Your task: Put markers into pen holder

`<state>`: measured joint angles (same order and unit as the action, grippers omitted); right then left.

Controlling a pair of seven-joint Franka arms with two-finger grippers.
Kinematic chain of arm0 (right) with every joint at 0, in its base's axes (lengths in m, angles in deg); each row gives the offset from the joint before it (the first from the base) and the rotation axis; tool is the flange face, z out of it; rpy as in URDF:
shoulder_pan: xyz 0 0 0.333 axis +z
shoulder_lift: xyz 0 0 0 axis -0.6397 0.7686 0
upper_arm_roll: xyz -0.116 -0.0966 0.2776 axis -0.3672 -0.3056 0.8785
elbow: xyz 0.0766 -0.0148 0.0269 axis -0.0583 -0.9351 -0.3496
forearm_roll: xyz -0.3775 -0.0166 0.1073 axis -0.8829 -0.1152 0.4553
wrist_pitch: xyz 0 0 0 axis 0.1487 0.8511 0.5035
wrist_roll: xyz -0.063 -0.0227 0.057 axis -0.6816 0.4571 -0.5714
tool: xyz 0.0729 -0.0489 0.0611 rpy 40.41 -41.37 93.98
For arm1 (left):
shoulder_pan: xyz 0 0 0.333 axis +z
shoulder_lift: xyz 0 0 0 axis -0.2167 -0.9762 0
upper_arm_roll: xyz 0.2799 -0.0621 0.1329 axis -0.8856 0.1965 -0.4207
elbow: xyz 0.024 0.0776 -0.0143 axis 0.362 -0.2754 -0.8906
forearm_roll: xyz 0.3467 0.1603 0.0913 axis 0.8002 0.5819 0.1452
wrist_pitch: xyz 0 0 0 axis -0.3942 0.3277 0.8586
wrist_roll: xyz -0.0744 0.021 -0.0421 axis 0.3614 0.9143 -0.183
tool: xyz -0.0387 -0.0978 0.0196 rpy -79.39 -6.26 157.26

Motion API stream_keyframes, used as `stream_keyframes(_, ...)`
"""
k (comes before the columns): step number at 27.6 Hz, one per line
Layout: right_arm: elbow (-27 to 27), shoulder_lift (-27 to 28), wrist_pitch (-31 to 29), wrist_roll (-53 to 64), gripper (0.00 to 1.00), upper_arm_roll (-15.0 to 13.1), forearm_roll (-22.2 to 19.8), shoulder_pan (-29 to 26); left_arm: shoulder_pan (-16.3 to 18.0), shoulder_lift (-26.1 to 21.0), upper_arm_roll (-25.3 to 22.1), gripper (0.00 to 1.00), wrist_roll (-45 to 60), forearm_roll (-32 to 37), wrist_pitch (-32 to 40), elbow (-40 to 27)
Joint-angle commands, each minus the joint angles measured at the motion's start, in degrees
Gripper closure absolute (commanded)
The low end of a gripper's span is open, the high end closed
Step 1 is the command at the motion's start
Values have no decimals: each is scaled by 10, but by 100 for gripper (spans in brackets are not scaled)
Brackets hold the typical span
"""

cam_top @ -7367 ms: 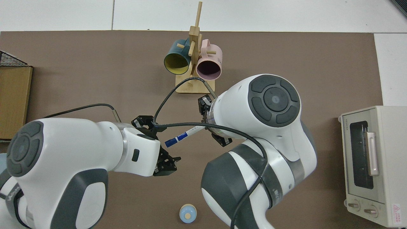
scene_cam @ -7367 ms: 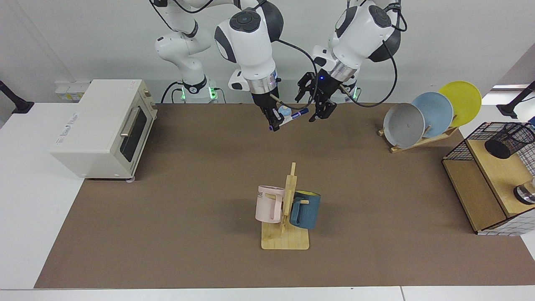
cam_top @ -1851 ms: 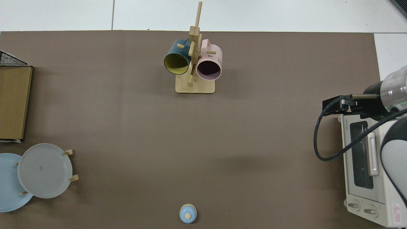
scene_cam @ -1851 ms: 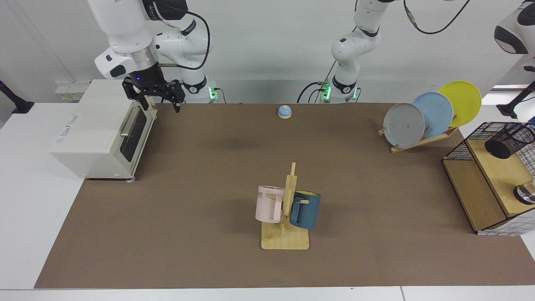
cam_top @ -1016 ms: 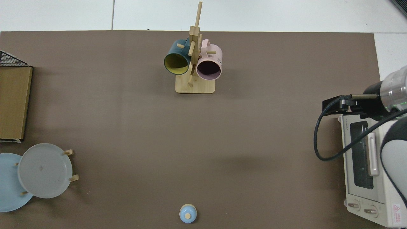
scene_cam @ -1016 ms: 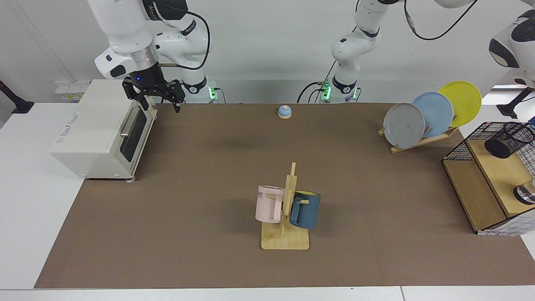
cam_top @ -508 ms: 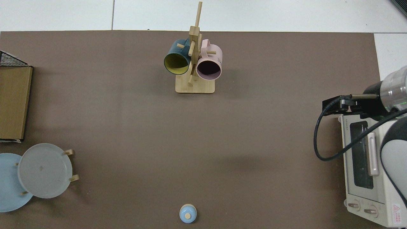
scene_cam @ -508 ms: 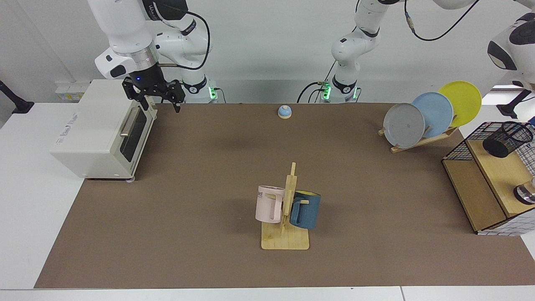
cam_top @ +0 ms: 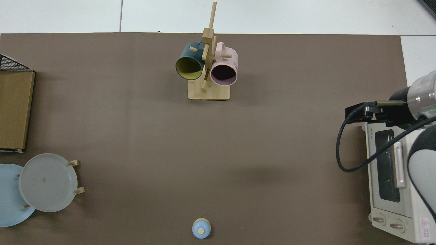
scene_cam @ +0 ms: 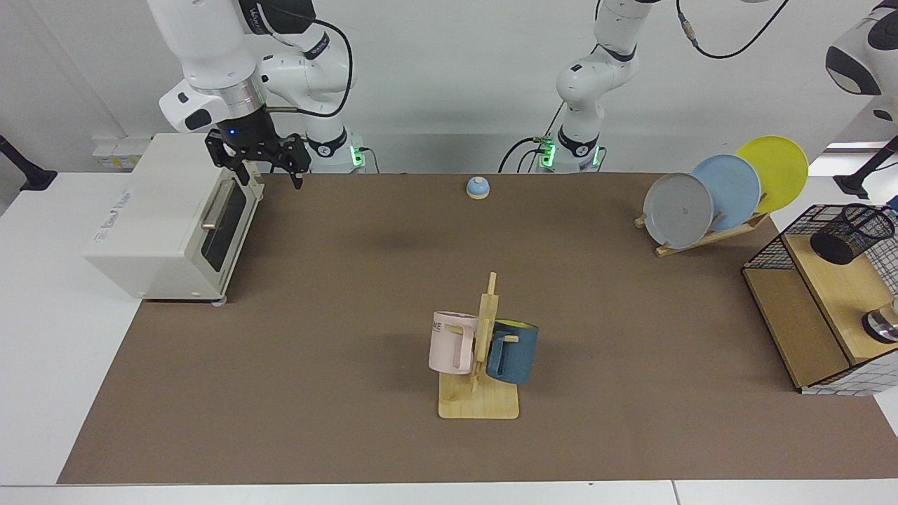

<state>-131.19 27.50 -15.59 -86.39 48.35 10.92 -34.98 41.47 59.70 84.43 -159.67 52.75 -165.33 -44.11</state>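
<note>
The pen holder (scene_cam: 852, 235), a small black wire-mesh cup, sits on the wooden shelf at the far right of the facing view and is seen at a slant, rim toward the right edge. The marker shows in neither view. My right gripper (scene_cam: 271, 180) hangs open and empty over the back corner of the toaster oven (scene_cam: 168, 217); the top view shows it (cam_top: 357, 114) at the right edge. The right arm waits there. Of my left arm only the base and lower links at the top middle and a white joint (scene_cam: 859, 63) at the top right show, and its gripper is out of view.
A wooden mug rack (scene_cam: 479, 403) with a pink mug (scene_cam: 452, 342) and a blue mug (scene_cam: 513, 351) stands mid-table. A small blue bell (scene_cam: 478, 187) sits at the back. Plates (scene_cam: 726, 193) lean in a rack, beside a black wire basket (scene_cam: 768, 252).
The pen holder has shifted slightly up and to the left on its shelf. The left arm has moved a long way, from above the table out to the top right. The right arm has risen and opened its gripper.
</note>
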Motion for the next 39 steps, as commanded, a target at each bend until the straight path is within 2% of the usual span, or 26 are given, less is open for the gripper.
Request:
stream_keyframes(1, -11, -8, -3, 9, 0, 8, 7, -13, 1, 30, 6, 100, -27, -11, 35, -37)
stream_keyframes(7, -11, -8, -3, 9, 0, 8, 7, -13, 1, 31, 6, 100, -28, -40, 48, -43)
stream_keyframes(18, -11, -8, -3, 9, 0, 8, 7, -13, 9, 31, 5, 100, -27, -39, 33, -65)
stream_keyframes(19, -11, -8, -3, 9, 0, 8, 7, -13, 9, 30, 5, 93, -24, -39, 33, -65)
stream_keyframes(20, -11, -8, -3, 9, 0, 8, 7, -13, 8, 30, 5, 58, -26, -39, 33, -63)
stream_keyframes(21, -11, -8, -3, 9, 0, 8, 7, -13, 8, 29, 5, 9, -27, -39, 34, -61)
stream_keyframes(22, -11, -8, -3, 9, 0, 8, 7, -13, 8, 28, 5, 1, -24, -41, 37, -58)
stream_keyframes(34, -11, -8, -3, 9, 0, 8, 7, -13, -3, 23, 12, 0, -8, -52, 59, -14)
stream_keyframes(39, -11, -8, -3, 9, 0, 8, 7, -13, -13, 30, 26, 0, 114, -128, 104, -1)
